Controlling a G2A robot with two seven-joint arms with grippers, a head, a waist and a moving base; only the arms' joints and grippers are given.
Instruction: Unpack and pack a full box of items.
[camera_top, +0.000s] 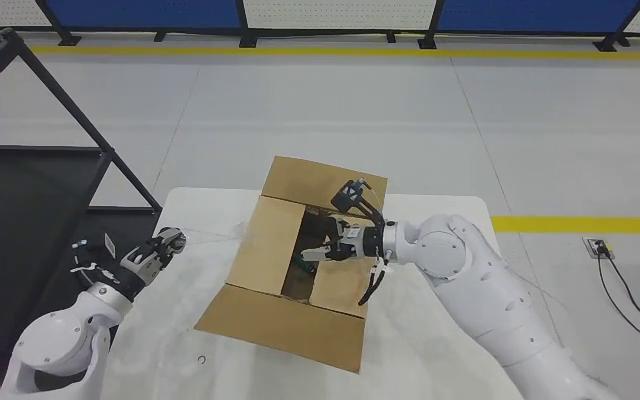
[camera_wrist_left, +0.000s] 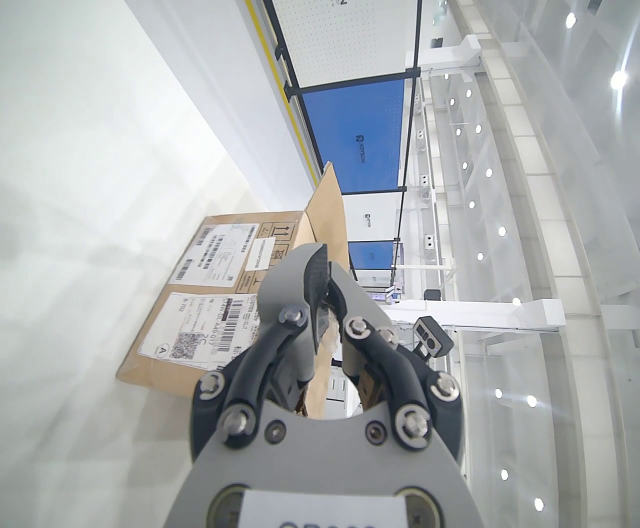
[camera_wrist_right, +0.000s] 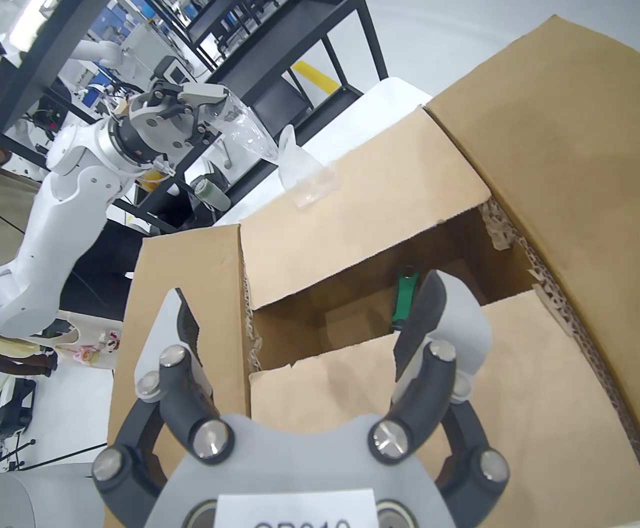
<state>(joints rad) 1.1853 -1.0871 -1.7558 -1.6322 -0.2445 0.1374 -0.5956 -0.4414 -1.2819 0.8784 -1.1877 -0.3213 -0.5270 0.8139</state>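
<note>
Right gripper (camera_wrist_right: 309, 300) hangs spread above box (camera_wrist_right: 375, 210), likely lined up for green item (camera_wrist_right: 404, 300) inside. Left gripper (camera_wrist_right: 210, 97) pinches clear bag (camera_wrist_right: 250, 130), apparently keeping it off the opening. Its wrist view: fingers (camera_wrist_left: 292, 285) clenched on bag. Overhead, box sits on table (camera_top: 190, 215), flaps splayed.

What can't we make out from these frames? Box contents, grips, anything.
- Box contents: in the right wrist view, flaps and shadow hide most of the inside. Only part of a green item shows, and its type is unclear.
- Box opening, top view: the right gripper hangs over it and covers the contents.
- Clear plastic in the left gripper: in the left wrist view the fingers hide it. Bag or film, cannot tell.
</note>
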